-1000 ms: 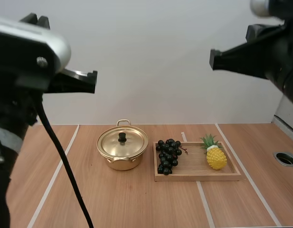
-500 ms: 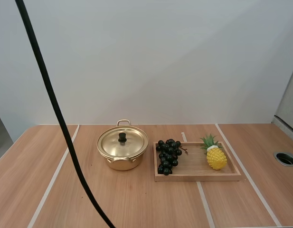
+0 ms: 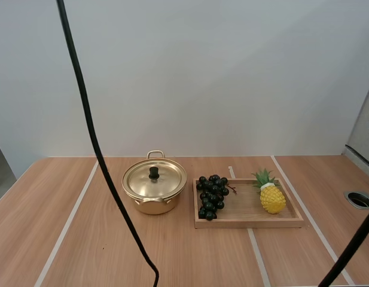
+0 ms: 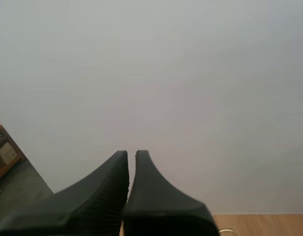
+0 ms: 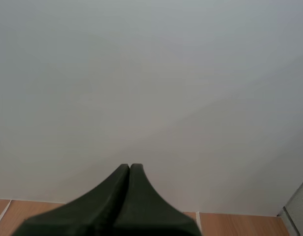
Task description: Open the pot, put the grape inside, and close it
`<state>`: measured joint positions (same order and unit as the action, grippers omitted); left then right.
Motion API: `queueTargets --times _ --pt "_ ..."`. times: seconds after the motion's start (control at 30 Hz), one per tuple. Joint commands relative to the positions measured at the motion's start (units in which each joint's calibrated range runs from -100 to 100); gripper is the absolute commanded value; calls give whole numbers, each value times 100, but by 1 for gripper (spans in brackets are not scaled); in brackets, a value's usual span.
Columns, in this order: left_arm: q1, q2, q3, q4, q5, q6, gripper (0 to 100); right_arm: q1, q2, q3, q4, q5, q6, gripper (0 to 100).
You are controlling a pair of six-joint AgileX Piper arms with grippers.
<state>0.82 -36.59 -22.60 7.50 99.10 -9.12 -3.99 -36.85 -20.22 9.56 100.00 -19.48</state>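
Observation:
A golden pot [image 3: 154,190] stands near the middle of the table, its lid [image 3: 154,179] with a black knob closed on it. Just to its right a bunch of dark grapes [image 3: 212,195] lies at the left end of a wooden tray [image 3: 250,220]. My left gripper [image 4: 131,155] is shut on nothing, its fingers lying together and aimed at the pale wall above the table's far edge. My right gripper [image 5: 130,167] is also shut on nothing and faces the same wall.
A yellow toy pineapple [image 3: 271,194] lies on the tray's right half. A round grommet hole [image 3: 359,199] sits in the table at the far right. Pale lines run across the wooden tabletop [image 3: 82,239].
Both arms, which loomed at the high view's upper left and right one second ago, have left that view. Pot, grapes and tray have not moved.

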Motion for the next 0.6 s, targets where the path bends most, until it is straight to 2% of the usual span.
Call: queueTargets --times 0.0,0.1,0.13,0.2,0.27,0.3,0.33,0.37,0.57 --pt "8 -19 -157 -226 90 101 12 5 -116 -85 232 0 42 0" --pt "8 -19 -157 -358 90 101 14 5 -126 -85 341 0 42 0" --pt "8 -19 -157 -374 90 92 17 5 -126 -85 341 0 56 5" --pt "8 9 -144 -404 90 62 34 5 -126 -85 330 0 68 38" --pt "8 42 -144 -502 90 62 57 5 -126 -85 401 0 68 88" --pt "8 42 -144 -631 90 62 72 5 -126 -85 447 0 68 100" --pt "8 42 -144 -750 90 62 88 5 -126 -85 486 0 68 100" --pt "8 42 -144 -872 90 62 100 5 -126 -85 513 0 68 100" --pt "8 42 -144 -1043 90 235 100 5 -126 -85 513 0 104 100"
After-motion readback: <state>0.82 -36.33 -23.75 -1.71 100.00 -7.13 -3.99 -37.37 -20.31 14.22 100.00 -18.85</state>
